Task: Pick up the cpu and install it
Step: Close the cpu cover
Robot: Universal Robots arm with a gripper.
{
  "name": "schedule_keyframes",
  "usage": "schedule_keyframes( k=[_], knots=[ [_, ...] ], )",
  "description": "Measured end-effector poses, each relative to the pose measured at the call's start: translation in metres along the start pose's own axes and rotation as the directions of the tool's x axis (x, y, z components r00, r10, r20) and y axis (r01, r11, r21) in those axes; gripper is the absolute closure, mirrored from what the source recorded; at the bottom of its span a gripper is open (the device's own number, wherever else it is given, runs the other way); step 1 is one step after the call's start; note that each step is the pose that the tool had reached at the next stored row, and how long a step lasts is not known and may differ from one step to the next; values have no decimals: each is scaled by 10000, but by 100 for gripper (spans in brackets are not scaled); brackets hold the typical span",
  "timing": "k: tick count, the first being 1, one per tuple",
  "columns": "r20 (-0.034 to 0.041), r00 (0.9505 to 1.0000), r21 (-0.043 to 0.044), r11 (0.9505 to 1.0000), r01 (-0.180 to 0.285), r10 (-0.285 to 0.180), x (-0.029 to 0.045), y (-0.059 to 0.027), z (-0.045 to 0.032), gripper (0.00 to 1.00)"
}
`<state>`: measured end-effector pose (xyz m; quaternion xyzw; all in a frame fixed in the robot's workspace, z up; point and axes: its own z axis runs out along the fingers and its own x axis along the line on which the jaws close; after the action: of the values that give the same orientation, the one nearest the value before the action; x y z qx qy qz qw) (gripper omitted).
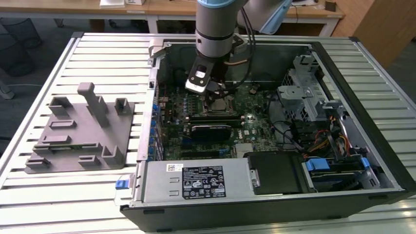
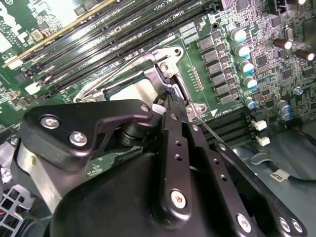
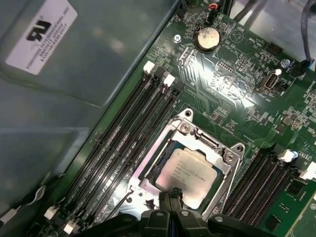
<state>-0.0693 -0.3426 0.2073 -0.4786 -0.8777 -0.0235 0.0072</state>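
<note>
My gripper (image 3: pixel 170 196) reaches down into the open computer case (image 1: pixel 260 217), over the motherboard (image 3: pixel 232 84). Its 2 fingertips are pressed together with nothing between them. Their ends sit at the edge of the cpu (image 3: pixel 188 170); whether they actually touch it I cannot tell. The cpu lies flat, silver top up, inside the socket's metal frame (image 3: pixel 228 160), between 2 banks of memory slots (image 3: pixel 123 143). In the exterior view, the grey pegged tray (image 1: pixel 78 136) rests on the slatted table (image 1: pixel 65 195) at that view's left, beside the case.
</note>
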Motion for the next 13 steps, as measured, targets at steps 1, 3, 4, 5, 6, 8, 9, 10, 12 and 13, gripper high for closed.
schedule_keyframes(
  k=[1, 3, 4, 5, 6, 8, 9, 10, 12, 13],
  knots=[
    [0, 10000, 0, 10000, -2, 2, 0, 0, 10, 89],
    [0, 10000, 0, 10000, -4, 4, -1, -1, 28, 89],
    [0, 10000, 1, 10000, -6, 6, -1, -1, 37, 89],
    [0, 10000, 1, 10000, -6, 6, -2, -2, 46, 89],
    [0, 10000, 0, 10000, -7, 7, -2, -2, 55, 89],
    [0, 10000, -1, 10000, -7, 7, -2, -2, 68, 89],
    [0, 10000, 1, 10000, -8, 8, -3, -3, 70, 89],
    [1, 10000, 3, 10000, -8, 8, -3, -3, 71, 89],
    [0, 10000, 0, 10000, -10, 10, -3, -1, 79, 89],
    [1, 10000, 3, 10000, -10, 10, -4, -1, 82, 89]
  ],
)
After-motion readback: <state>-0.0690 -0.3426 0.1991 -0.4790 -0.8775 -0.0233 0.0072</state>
